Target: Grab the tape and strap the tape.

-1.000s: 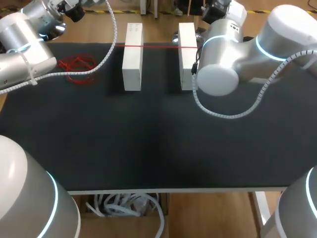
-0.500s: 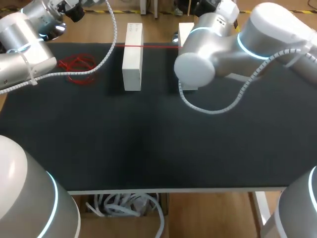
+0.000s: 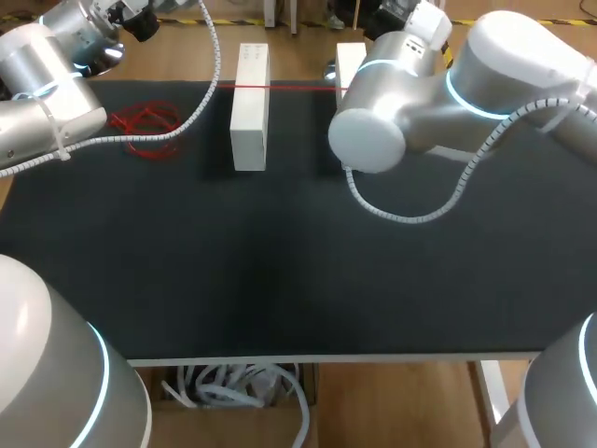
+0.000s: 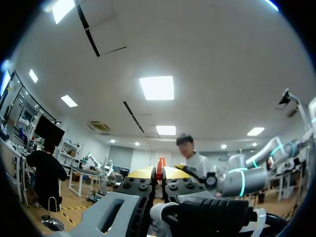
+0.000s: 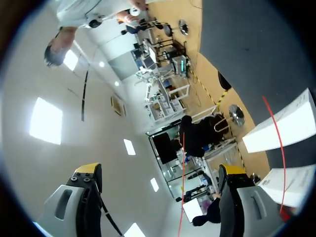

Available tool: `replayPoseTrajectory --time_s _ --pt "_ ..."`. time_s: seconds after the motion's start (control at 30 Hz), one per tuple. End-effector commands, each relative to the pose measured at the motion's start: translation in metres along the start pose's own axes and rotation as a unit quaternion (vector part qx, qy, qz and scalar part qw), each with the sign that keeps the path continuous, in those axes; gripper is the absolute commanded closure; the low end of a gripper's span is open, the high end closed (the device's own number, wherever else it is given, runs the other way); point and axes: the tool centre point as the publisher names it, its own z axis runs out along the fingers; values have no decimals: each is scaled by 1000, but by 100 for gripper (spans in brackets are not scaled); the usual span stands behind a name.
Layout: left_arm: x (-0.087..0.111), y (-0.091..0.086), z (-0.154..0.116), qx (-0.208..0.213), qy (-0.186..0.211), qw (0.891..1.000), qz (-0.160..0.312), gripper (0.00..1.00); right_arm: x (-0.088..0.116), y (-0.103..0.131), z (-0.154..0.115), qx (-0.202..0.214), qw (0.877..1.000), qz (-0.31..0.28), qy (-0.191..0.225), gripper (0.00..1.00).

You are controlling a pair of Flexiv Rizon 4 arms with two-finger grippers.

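**Head and wrist views; task, in our judgement, partly done.** Nearest us, the dark surface [image 3: 280, 280] is carrying nothing of the task. Farther out, at ten o'clock, a loose red bundle [image 3: 145, 126] is lying well apart from the two white blocks [image 3: 249, 112], which are standing side by side at twelve o'clock. A red tape [image 3: 289, 87] is running taut across both blocks near their far ends. At one o'clock our right arm [image 3: 438, 84] is covering part of the right-hand block. The right end effector [image 5: 159, 170] is standing wide open and gripping nothing, with a thin red line [image 5: 182, 197] passing untouched between its fingers. At eleven o'clock the left end effector [image 4: 159, 173] is pointing upward with its tips drawn together. A red-orange sliver is showing in the gap, and we are unable to tell whether it is tape. We are judging the span laid, and the grasp and strapping not yet finished.
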Motion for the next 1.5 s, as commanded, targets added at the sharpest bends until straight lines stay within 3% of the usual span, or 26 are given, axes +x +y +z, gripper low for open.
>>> replayPoseTrajectory --time_s 0.03,0.33,0.47,0.93,1.23,1.3,1.5 --pt "1 0 0 0 -2 1000 1 100 1 2 6 17 982 29 -185 0" --pt "1 0 0 0 -2 1000 1 100 3 -4 6 87 972 50 -215 0" --pt "1 0 0 0 -2 1000 1 100 5 -6 10 109 970 58 -209 0" --pt "1 0 0 0 -2 1000 1 100 1 -14 16 57 979 19 -197 0" --pt "1 0 0 0 -2 1000 1 100 -2 -29 16 66 977 7 -202 0" --pt "1 0 0 0 -2 1000 1 100 -5 -31 17 59 974 -7 -219 0" --pt "1 0 0 0 -2 1000 1 100 -6 -37 17 76 975 -16 -211 0"
